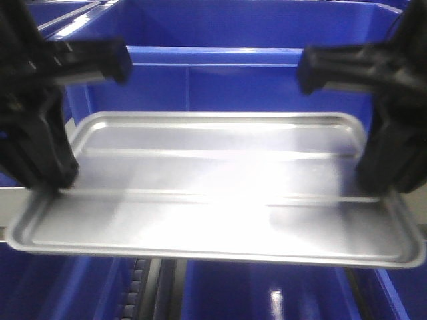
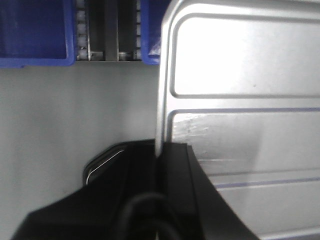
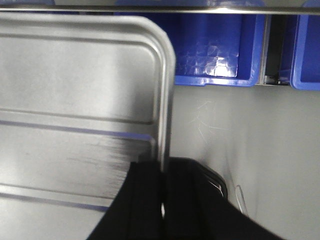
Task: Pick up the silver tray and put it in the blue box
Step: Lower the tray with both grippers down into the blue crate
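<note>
**Carrying a slick tray by its two thin edges**

Standing here, I see the left gripper [image 2: 160, 150] closed almost flat, its jaws pinching nothing but the raised rim on one short side. The right gripper [image 3: 162, 170] is nipped onto the opposite rim in the same way. Neither reaches any distance onto the panel.

The silver tray [image 1: 213, 193] hangs between them, roughly level. It sits just in front of the blue box [image 1: 233, 87] and is not yet over its opening. More blue crates [image 1: 267, 297] and the roller rails [image 1: 137, 287] lie beneath it, and the wrist views show a grey surface [image 2: 60, 115] below.

The hold is what worries me. Polished metal gripped on a narrow lip looks likely to slide or swivel in the jaws.

- If one arm leads the other, the tray could twist and pop out of the weaker pinch.
- If the arms drift apart, the rim could slip free on one side. If they press inward, the sheet may bow.
- The box's thick rim [image 1: 213, 57] stands ahead, so a far edge carried too low could catch on it and lever the tray loose.
- A drop from here would land on the lower crates or rails rather than in the box.
</note>
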### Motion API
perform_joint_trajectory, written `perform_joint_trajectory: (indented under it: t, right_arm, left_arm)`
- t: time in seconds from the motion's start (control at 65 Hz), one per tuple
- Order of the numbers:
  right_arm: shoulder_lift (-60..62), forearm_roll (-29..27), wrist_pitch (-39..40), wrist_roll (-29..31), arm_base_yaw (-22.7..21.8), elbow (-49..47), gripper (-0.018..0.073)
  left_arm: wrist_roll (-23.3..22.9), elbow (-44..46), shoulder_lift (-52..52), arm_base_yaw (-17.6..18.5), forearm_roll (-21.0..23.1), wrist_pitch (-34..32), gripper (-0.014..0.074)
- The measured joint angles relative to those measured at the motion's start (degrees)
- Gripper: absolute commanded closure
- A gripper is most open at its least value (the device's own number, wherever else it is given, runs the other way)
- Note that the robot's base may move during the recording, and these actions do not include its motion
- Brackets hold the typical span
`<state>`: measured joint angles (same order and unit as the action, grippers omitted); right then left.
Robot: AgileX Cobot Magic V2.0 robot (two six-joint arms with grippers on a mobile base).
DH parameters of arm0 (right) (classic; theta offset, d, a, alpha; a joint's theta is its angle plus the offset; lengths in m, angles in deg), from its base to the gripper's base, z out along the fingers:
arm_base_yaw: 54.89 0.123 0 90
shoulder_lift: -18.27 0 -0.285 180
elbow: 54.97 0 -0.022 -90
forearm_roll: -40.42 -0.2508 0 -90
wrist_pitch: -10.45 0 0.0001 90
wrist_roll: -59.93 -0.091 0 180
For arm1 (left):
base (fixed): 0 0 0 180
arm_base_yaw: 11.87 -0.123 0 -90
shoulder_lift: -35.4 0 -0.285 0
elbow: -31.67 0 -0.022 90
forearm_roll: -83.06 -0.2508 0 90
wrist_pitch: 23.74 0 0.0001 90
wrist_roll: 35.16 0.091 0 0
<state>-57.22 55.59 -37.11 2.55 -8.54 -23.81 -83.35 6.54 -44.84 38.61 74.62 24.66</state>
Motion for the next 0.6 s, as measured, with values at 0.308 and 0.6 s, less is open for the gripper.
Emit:
perform_joint_trajectory:
  t: [0.308, 0.6]
  right_arm:
    - [4.3, 6.4, -5.7, -1.7, 1.0, -8.3, 0.0501]
    - [0.3, 17.2, -9.7, -0.7, 0.4, -22.3, 0.0501]
  left_arm:
    - [-3.2, 3.8, 6.3, 2.1, -3.8, 0.6, 0.07]
    - [-0.1, 18.7, 0.6, -1.0, -11.5, 2.0, 0.07]
